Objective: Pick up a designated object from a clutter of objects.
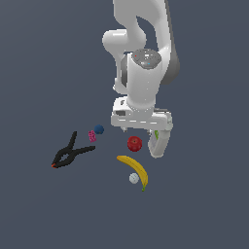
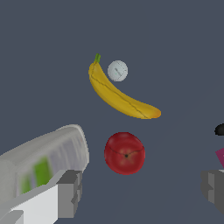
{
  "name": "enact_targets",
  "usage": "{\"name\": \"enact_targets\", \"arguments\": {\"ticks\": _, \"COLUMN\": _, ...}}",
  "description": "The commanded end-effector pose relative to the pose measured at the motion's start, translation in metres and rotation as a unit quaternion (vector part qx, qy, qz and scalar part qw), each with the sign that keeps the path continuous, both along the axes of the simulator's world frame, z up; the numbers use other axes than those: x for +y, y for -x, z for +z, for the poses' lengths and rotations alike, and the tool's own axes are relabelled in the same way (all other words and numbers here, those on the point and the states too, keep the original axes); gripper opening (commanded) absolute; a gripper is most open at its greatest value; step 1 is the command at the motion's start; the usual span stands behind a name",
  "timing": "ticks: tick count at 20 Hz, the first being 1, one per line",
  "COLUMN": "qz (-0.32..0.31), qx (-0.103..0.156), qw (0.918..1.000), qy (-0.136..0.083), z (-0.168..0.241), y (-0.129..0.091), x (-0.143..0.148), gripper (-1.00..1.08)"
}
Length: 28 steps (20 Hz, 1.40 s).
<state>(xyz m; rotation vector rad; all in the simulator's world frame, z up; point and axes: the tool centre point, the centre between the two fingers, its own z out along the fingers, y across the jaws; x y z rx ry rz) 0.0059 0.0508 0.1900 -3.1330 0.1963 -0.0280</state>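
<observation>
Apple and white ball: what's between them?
The banana lies between the apple and the white ball, touching the ball; clearest in the wrist view.

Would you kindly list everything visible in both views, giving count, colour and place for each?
apple: one, red, mid-scene, below the gripper
banana: one, yellow, just in front of the apple
small ball: one, white, against the banana's inner curve
bottle: one, white with green label, standing beside the apple, partly hidden by the arm
ball: one, blue, toward the exterior view's left
cube: one, pink, next to the blue ball
spring clamp: one, black, farthest left
gripper: one, grey fingers, open, above the apple
</observation>
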Motion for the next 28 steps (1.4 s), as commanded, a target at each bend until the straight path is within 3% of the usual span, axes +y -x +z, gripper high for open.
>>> {"name": "enact_targets", "arguments": {"ticks": 1, "qz": -0.017, "qx": 0.015, "qw": 0.9997, "qy": 0.001, "z": -0.037, "y": 0.013, "x": 0.002, "gripper": 1.0}}
{"name": "enact_targets", "arguments": {"ticks": 12, "qz": -0.069, "qx": 0.01, "qw": 0.9975, "qy": 0.0, "z": -0.088, "y": 0.026, "x": 0.002, "gripper": 1.0}}
{"name": "enact_targets", "arguments": {"ticks": 21, "qz": -0.074, "qx": 0.009, "qw": 0.9972, "qy": 0.0, "z": -0.095, "y": 0.027, "x": 0.001, "gripper": 1.0}}
{"name": "enact_targets", "arguments": {"ticks": 28, "qz": -0.075, "qx": 0.009, "qw": 0.9972, "qy": 0.0, "z": -0.122, "y": 0.029, "x": 0.001, "gripper": 1.0}}
